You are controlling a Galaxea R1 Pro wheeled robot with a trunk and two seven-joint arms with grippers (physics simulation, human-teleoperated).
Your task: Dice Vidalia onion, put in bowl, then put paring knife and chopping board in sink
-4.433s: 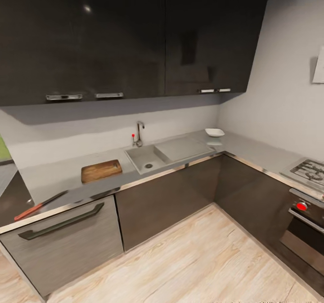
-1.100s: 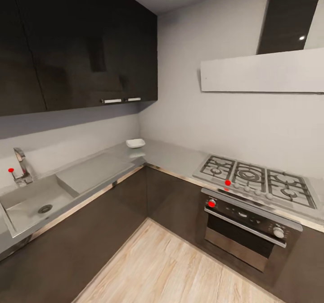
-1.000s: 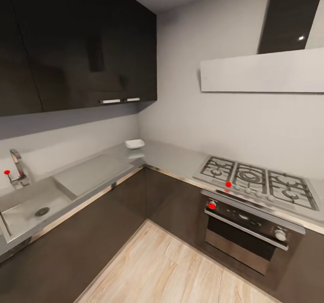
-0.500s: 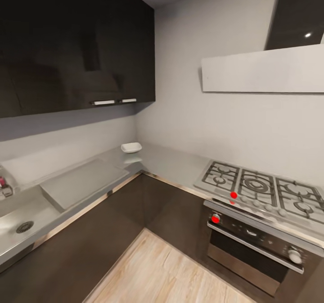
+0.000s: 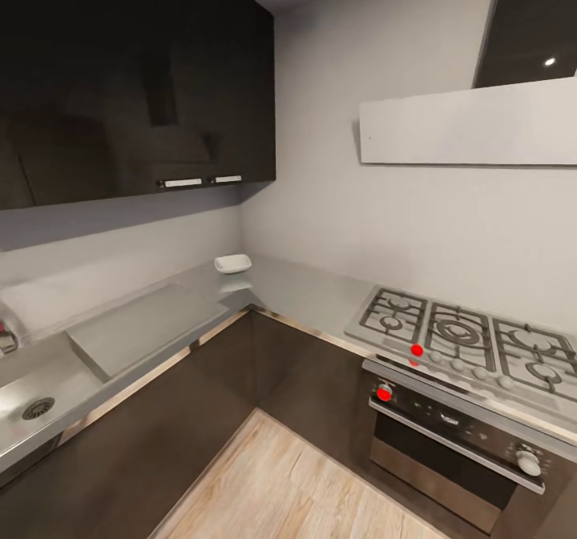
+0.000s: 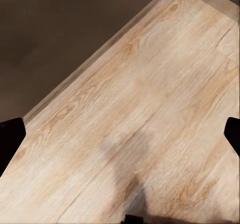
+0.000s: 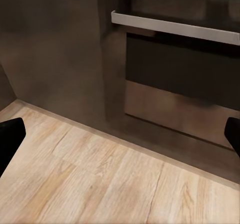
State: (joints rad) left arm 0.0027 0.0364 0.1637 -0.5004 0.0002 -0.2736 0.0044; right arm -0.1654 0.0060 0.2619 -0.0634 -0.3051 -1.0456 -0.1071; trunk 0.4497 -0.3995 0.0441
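Bowl (image 5: 232, 263) on countertop (image 5: 312, 291), oven (image 7: 175, 69) front, floor (image 6: 140, 124)

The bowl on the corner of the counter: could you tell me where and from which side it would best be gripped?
Probably by the rim. The bowl is shallow, white and upright on the countertop near the corner wall, so coming from above and closing a tool over its near edge, the side facing the room, seems best. The wall behind blocks the far side. Its finer shape is too small to tell.

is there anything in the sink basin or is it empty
Cannot tell fully. In the head view the sink is cut off at the picture's edge; the part in view shows bare grey steel and the round drain, with no onion in sight.
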